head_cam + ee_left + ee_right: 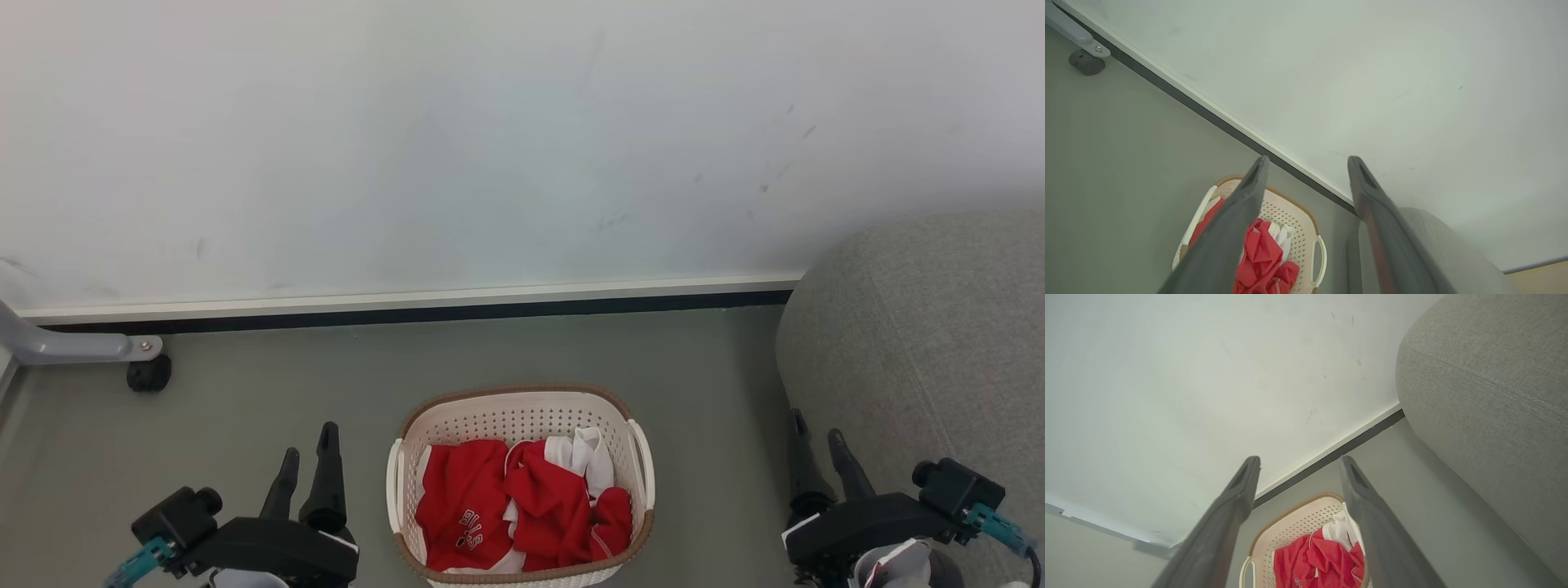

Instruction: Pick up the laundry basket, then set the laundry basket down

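We face a pale wall (pixel 490 122) that takes up the upper half of the head view. A white and dark baseboard (pixel 408 304) runs along its foot across the frame. Below it lies grey floor (pixel 245 392). A grey upholstered seat (pixel 922 327) bulges in from the right edge, its rounded corner reaching to the baseboard.

The laundry basket (pixel 514 420) sits on the floor at the bottom centre of the head view, between our two arms and apart from both. It is cream and perforated, with a brown rim band and a white loop handle on each side. Its near end is cut off by the lower edge of the frame. Inside it lies a heap of red and white clothing (pixel 473 506), with white lettering showing on the red cloth at lower left.

Our left gripper (pixel 309 441) stands at the lower left and our right gripper (pixel 815 425) at the lower right, next to the seat. Both point up the frame. In each wrist view the two dark fingers stand clearly parted with nothing between them, and the basket (pixel 1298 228) (pixel 1294 522) shows low in the frame beyond them.

At the left edge, a grey metal leg (pixel 73 347) ends in a small black caster (pixel 148 374) resting on the floor just below the baseboard.
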Tool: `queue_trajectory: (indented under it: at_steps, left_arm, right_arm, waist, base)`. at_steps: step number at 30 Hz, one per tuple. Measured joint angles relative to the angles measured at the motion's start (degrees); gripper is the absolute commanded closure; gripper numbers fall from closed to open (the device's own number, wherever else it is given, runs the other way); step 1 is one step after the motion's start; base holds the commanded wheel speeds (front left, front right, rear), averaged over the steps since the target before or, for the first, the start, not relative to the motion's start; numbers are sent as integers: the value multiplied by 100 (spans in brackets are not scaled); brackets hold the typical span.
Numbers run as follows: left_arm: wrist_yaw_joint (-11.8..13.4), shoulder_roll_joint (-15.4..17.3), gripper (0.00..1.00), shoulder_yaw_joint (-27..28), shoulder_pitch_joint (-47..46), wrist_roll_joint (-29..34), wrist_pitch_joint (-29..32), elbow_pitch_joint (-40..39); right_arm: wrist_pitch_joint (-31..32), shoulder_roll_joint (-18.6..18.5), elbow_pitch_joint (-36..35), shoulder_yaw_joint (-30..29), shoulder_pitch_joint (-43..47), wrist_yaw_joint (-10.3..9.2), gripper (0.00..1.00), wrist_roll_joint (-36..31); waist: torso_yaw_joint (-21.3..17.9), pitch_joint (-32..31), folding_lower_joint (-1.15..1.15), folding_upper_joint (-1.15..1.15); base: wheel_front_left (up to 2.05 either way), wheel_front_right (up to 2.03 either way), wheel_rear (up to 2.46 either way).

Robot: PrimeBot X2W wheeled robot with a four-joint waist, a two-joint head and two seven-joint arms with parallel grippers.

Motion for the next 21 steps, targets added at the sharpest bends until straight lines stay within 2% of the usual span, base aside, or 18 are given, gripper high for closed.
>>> queue_trajectory:
  at_steps: [21]
  left_arm:
    - [310,171,0,-409,-204,1915,-408,259]
  right_arm:
    - [-412,40,203,123,-172,-272,0,-2310]
  waist:
    - [12,3,0,0]
  base:
    - [0,0,0]
